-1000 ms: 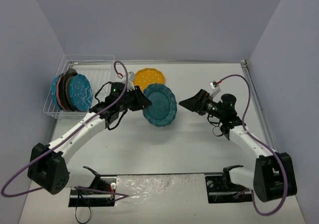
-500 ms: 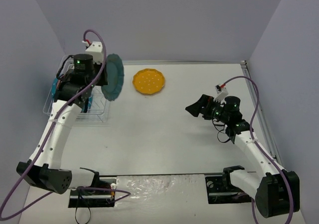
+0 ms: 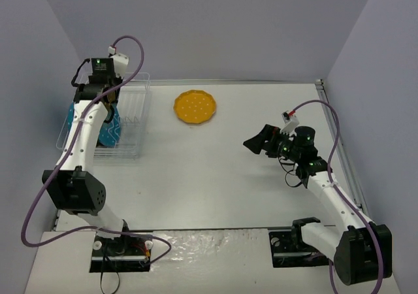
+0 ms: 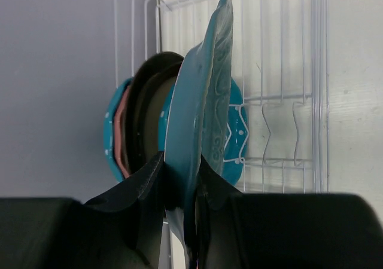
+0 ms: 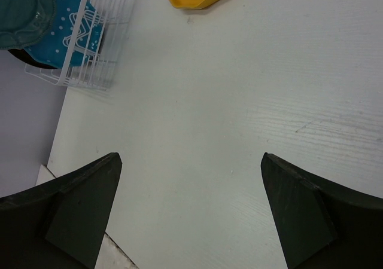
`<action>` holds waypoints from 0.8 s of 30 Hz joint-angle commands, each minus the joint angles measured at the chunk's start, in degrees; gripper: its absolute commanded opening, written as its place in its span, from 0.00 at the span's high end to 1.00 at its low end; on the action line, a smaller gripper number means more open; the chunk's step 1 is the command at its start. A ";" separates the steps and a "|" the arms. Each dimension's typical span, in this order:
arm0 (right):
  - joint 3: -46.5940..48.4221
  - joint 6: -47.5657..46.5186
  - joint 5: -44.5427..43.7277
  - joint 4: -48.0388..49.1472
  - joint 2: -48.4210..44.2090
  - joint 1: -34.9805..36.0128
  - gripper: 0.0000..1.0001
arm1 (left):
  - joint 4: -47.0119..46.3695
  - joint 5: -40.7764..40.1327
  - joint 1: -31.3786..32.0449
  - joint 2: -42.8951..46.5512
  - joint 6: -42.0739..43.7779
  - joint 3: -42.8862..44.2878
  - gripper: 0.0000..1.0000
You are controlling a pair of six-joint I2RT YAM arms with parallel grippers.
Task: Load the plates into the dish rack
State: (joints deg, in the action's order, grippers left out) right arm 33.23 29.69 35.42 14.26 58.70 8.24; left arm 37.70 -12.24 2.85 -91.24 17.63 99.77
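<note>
Change: the dish rack [image 3: 135,119] now has the left arm over it. A second ago that arm was mid-table at the edge of the dark teal plate [image 4: 206,101], which it held in the air there. Half a second ago the plate was up on edge beside the rack. Now it hangs on edge above the tines, next to the stack, so the step is slotting it in; it is not yet seated.

Left gripper [image 4: 179,174] is clamped on the teal plate's upper rim, one finger on each face.

Rack contents, left wrist view: blue dotted plate [image 4: 237,131] closest to the teal one, two dark-rimmed plates [image 4: 149,80] behind it, then a pink plate [image 4: 120,131] and a further blue plate [image 4: 109,134]. That looks like five, but the overlap makes the count unsure. The far-right slots are bare wire.

Yellow plate [image 3: 194,106] is unmoved, flat on the table, well apart from the rack and last to load.

Right gripper [image 5: 190,156] is spread wide and holds nothing, pulled back slightly at the right side.
</note>
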 commanded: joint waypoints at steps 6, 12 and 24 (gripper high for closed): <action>0.23 -0.49 2.39 2.99 -0.30 -0.44 0.00 | -9.07 -1.74 -2.50 -1.20 0.45 1.86 1.00; 0.06 -0.21 2.74 3.37 -0.24 -0.42 0.00 | -9.50 -0.67 -4.90 -2.12 -1.67 -0.61 1.00; -0.61 0.97 2.40 5.50 0.28 -0.42 0.00 | -12.56 1.09 -5.67 -1.39 -6.55 -9.13 1.00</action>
State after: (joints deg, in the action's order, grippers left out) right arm 32.32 29.95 36.88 14.37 58.83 8.21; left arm 33.66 -8.06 -1.65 -96.44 12.42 89.09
